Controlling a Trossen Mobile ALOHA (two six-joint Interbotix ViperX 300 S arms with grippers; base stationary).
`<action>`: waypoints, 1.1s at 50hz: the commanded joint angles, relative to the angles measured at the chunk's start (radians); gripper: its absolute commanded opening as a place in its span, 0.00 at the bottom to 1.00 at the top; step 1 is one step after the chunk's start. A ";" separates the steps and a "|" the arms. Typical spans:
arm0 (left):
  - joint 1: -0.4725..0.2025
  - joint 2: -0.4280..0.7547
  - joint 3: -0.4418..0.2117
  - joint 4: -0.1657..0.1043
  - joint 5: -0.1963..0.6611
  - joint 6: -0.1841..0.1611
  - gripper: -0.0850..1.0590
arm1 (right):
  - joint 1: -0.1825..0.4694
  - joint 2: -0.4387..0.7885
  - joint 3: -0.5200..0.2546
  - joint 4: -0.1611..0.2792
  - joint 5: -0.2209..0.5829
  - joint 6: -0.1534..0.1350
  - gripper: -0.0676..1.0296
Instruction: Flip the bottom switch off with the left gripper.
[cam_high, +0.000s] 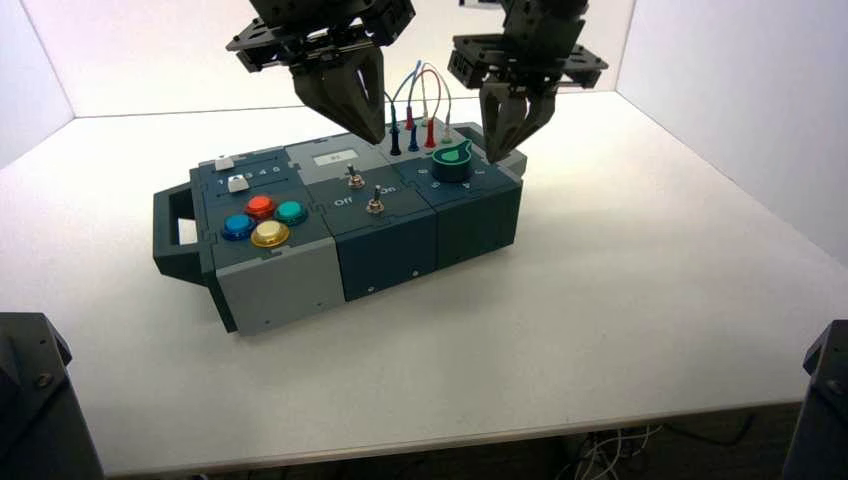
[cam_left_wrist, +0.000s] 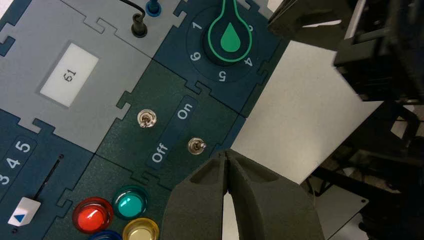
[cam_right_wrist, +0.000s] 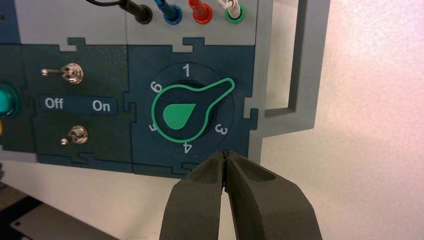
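Black left gripper (cam_high: 374, 138), pressed together, is hovering over the box (cam_high: 386, 262), needing gentle Off-ward pressure on the near toggle switch (cam_high: 375, 206); closed right gripper (cam_high: 497, 155) is hovering by the knob (cam_high: 451, 164).

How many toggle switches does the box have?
2: one toggle switch beside the label's side toward the display; the other switch beyond the label, toward the box's near edge.

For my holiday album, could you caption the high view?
Two robot grippers hover above a box of colourful buttons, switches and looping wires.
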 joint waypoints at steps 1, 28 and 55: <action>-0.003 -0.025 -0.026 -0.002 -0.005 -0.003 0.05 | 0.002 -0.002 -0.026 0.000 -0.006 0.000 0.04; -0.020 0.060 -0.035 0.002 -0.002 0.020 0.05 | 0.002 0.066 -0.034 0.002 -0.002 0.000 0.04; -0.020 0.126 -0.060 0.020 -0.006 0.023 0.05 | 0.000 0.071 -0.044 0.000 0.003 0.000 0.04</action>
